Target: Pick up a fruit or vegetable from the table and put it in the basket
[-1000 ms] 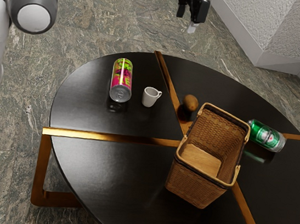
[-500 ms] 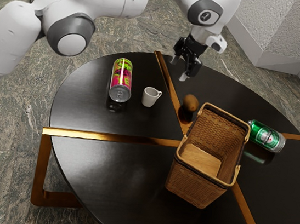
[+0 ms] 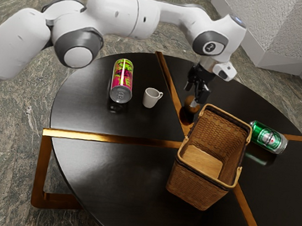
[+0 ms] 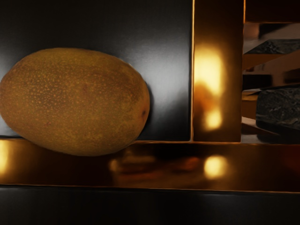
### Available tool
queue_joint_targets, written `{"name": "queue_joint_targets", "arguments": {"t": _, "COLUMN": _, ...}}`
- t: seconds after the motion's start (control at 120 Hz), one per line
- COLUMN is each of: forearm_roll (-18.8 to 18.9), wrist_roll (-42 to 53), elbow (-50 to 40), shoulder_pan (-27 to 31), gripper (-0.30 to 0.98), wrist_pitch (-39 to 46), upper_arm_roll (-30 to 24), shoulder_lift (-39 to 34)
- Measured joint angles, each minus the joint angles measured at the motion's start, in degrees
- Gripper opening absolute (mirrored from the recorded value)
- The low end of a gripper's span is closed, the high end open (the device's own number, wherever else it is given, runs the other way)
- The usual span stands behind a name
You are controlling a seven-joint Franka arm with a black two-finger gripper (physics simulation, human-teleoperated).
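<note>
Fingers [image 3: 194, 103], one pair: spread wide, tips apart, empty, above the fruit and just off the basket's far rim, on its left side as the exterior view has it.
Brown oval fruit [image 4: 70, 101], one: on the counter [image 3: 89, 177], under the hand, overlapping the edge of a brass-coloured strip [image 3: 169, 82]; near the basket's far left corner.
Wicker basket [image 3: 193, 191], one: upright, open-topped, its two handles down along the rim; bare floor inside.
White mug [image 3: 150, 98], one: left of the fruit, with open counter between.
Green-and-pink can [image 3: 123, 76], one: farther left, beyond a narrow gap from the mug.
Green can [image 3: 268, 138], one: on its side, right of the basket and near it.
Open room: broad bare counter at the exterior view's near left, up to the rounded edge; more on the far side, beyond the fruit. Tightest clearance: fruit to basket.
Changes from the earlier frame: fingers lower and nearer the basket, having left the far edge; basket, mug and both cans unmoved.
</note>
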Motion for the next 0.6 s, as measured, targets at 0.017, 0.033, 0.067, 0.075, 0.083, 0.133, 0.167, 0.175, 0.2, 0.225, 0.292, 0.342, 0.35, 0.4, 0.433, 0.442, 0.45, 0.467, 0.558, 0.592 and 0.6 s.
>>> {"name": "queue_joint_targets", "arguments": {"t": 0.017, "forearm_roll": -0.02, "wrist_roll": 0.13, "elbow": -0.32, "shoulder_pan": 0.03, "gripper": 0.66, "wrist_pitch": 0.21, "upper_arm_roll": 0.02, "shoulder_lift": 0.07}}
{"name": "queue_joint_targets", "arguments": {"t": 0.033, "forearm_roll": -0.02, "wrist_roll": 0.26, "elbow": -0.65, "shoulder_pan": 0.08, "gripper": 0.66, "wrist_pitch": 0.42, "upper_arm_roll": 0.04, "shoulder_lift": 0.12}}
{"name": "queue_joint_targets", "arguments": {"t": 0.067, "forearm_roll": -0.01, "wrist_roll": 0.50, "elbow": -1.07, "shoulder_pan": 0.17, "gripper": 0.66, "wrist_pitch": 0.78, "upper_arm_roll": 0.06, "shoulder_lift": 0.35}}
{"name": "queue_joint_targets", "arguments": {"t": 0.075, "forearm_roll": 0.00, "wrist_roll": 0.56, "elbow": -1.14, "shoulder_pan": 0.19, "gripper": 0.66, "wrist_pitch": 0.86, "upper_arm_roll": 0.06, "shoulder_lift": 0.44}}
{"name": "queue_joint_targets", "arguments": {"t": 0.083, "forearm_roll": 0.00, "wrist_roll": 0.62, "elbow": -1.20, "shoulder_pan": 0.21, "gripper": 0.66, "wrist_pitch": 0.94, "upper_arm_roll": 0.06, "shoulder_lift": 0.52}}
{"name": "queue_joint_targets", "arguments": {"t": 0.133, "forearm_roll": 0.03, "wrist_roll": 0.95, "elbow": -1.42, "shoulder_pan": 0.26, "gripper": 0.66, "wrist_pitch": 1.87, "upper_arm_roll": 0.07, "shoulder_lift": 0.92}}
{"name": "queue_joint_targets", "arguments": {"t": 0.167, "forearm_roll": 0.03, "wrist_roll": 1.15, "elbow": -1.48, "shoulder_pan": 0.24, "gripper": 0.66, "wrist_pitch": 2.51, "upper_arm_roll": 0.08, "shoulder_lift": 1.06}}
{"name": "queue_joint_targets", "arguments": {"t": 0.175, "forearm_roll": 0.04, "wrist_roll": 1.20, "elbow": -1.49, "shoulder_pan": 0.24, "gripper": 0.66, "wrist_pitch": 2.66, "upper_arm_roll": 0.08, "shoulder_lift": 1.09}}
{"name": "queue_joint_targets", "arguments": {"t": 0.2, "forearm_roll": 0.05, "wrist_roll": 1.34, "elbow": -1.52, "shoulder_pan": 0.24, "gripper": 0.66, "wrist_pitch": 3.08, "upper_arm_roll": 0.08, "shoulder_lift": 1.14}}
{"name": "queue_joint_targets", "arguments": {"t": 0.225, "forearm_roll": 0.07, "wrist_roll": 1.48, "elbow": -1.53, "shoulder_pan": 0.24, "gripper": 0.66, "wrist_pitch": 3.44, "upper_arm_roll": 0.08, "shoulder_lift": 1.19}}
{"name": "queue_joint_targets", "arguments": {"t": 0.292, "forearm_roll": 0.09, "wrist_roll": 1.82, "elbow": -1.79, "shoulder_pan": 0.30, "gripper": 0.66, "wrist_pitch": 4.20, "upper_arm_roll": 0.08, "shoulder_lift": 1.34}}
{"name": "queue_joint_targets", "arguments": {"t": 0.342, "forearm_roll": 0.14, "wrist_roll": 2.05, "elbow": -2.30, "shoulder_pan": 0.36, "gripper": 0.66, "wrist_pitch": 4.62, "upper_arm_roll": 0.13, "shoulder_lift": 1.38}}
{"name": "queue_joint_targets", "arguments": {"t": 0.35, "forearm_roll": 0.15, "wrist_roll": 2.09, "elbow": -2.41, "shoulder_pan": 0.37, "gripper": 0.66, "wrist_pitch": 4.67, "upper_arm_roll": 0.14, "shoulder_lift": 1.38}}
{"name": "queue_joint_targets", "arguments": {"t": 0.4, "forearm_roll": 0.24, "wrist_roll": 2.30, "elbow": -3.11, "shoulder_pan": 0.43, "gripper": 0.66, "wrist_pitch": 4.89, "upper_arm_roll": 0.23, "shoulder_lift": 1.38}}
{"name": "queue_joint_targets", "arguments": {"t": 0.433, "forearm_roll": 0.30, "wrist_roll": 2.44, "elbow": -3.48, "shoulder_pan": 0.46, "gripper": 0.66, "wrist_pitch": 5.00, "upper_arm_roll": 0.28, "shoulder_lift": 1.39}}
{"name": "queue_joint_targets", "arguments": {"t": 0.442, "forearm_roll": 0.31, "wrist_roll": 2.47, "elbow": -3.57, "shoulder_pan": 0.47, "gripper": 0.66, "wrist_pitch": 5.03, "upper_arm_roll": 0.29, "shoulder_lift": 1.39}}
{"name": "queue_joint_targets", "arguments": {"t": 0.45, "forearm_roll": 0.32, "wrist_roll": 2.50, "elbow": -3.65, "shoulder_pan": 0.47, "gripper": 0.66, "wrist_pitch": 5.05, "upper_arm_roll": 0.30, "shoulder_lift": 1.39}}
{"name": "queue_joint_targets", "arguments": {"t": 0.467, "forearm_roll": 0.33, "wrist_roll": 2.56, "elbow": -3.84, "shoulder_pan": 0.48, "gripper": 0.66, "wrist_pitch": 5.10, "upper_arm_roll": 0.33, "shoulder_lift": 1.40}}
{"name": "queue_joint_targets", "arguments": {"t": 0.558, "forearm_roll": 0.53, "wrist_roll": 2.85, "elbow": -4.04, "shoulder_pan": 0.52, "gripper": 0.66, "wrist_pitch": 5.46, "upper_arm_roll": 0.60, "shoulder_lift": 1.36}}
{"name": "queue_joint_targets", "arguments": {"t": 0.592, "forearm_roll": 0.62, "wrist_roll": 2.95, "elbow": -3.95, "shoulder_pan": 0.57, "gripper": 0.66, "wrist_pitch": 5.58, "upper_arm_roll": 0.78, "shoulder_lift": 1.34}}
{"name": "queue_joint_targets", "arguments": {"t": 0.6, "forearm_roll": 0.64, "wrist_roll": 2.97, "elbow": -3.93, "shoulder_pan": 0.59, "gripper": 0.66, "wrist_pitch": 5.61, "upper_arm_roll": 0.84, "shoulder_lift": 1.34}}
